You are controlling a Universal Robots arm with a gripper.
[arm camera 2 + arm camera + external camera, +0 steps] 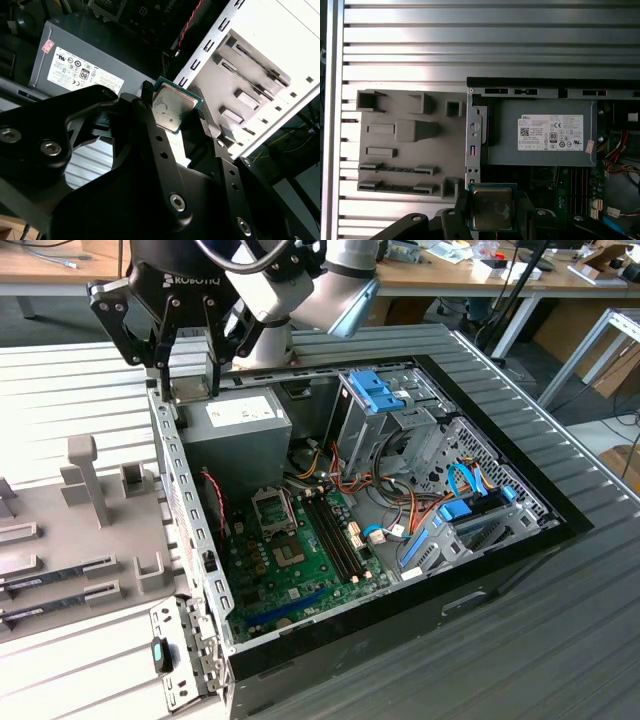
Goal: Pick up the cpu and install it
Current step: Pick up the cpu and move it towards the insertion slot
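A black claw [187,372] hangs over the side wall of an open computer case, just above the grey power supply [235,430]. It is clenched on the cpu [172,107], a silvery square with a green rim. The cpu is pinched by two opposite edges between the fingertips, with its flat metal face turned back toward the wrist. The motherboard's metal-framed socket [272,508] lies below the claw and further inside the case, beyond the power supply.

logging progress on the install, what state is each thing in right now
cpu: held off the board, metal top showing
gripper: shut on the cpu, near the power supply
computer case: lying on its side, open
cpu socket: no chip in it
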